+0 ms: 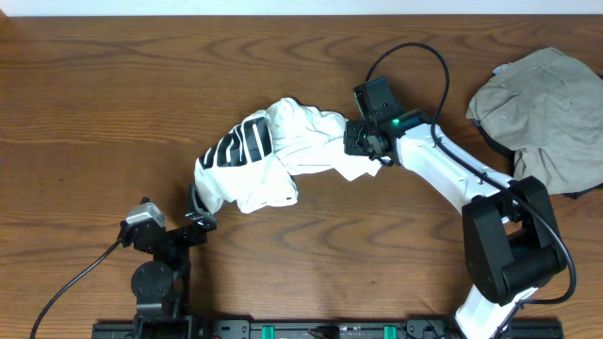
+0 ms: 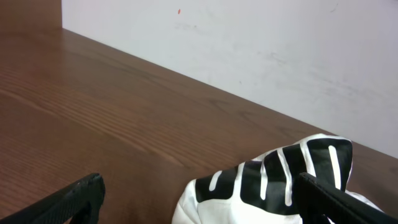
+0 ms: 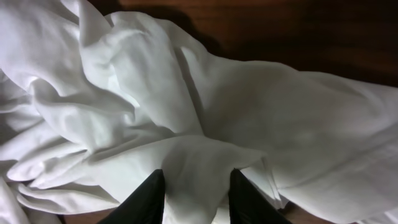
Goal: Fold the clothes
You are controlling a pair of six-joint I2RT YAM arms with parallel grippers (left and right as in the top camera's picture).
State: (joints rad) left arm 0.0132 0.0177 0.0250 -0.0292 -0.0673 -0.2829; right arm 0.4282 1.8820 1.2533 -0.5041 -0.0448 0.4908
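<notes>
Loosely bunched in the middle of the table (image 1: 113, 85), the white T-shirt (image 1: 273, 155) sat with the right gripper (image 3: 196, 177) closing around one fold.
The left gripper (image 2: 199, 186) stood nearby, jaws wide apart; so thin a pinch could slip free when lifted.

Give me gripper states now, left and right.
Left gripper: open, holding nothing.
Right gripper: closing around a fold of the white T-shirt; not yet clamped.
</notes>
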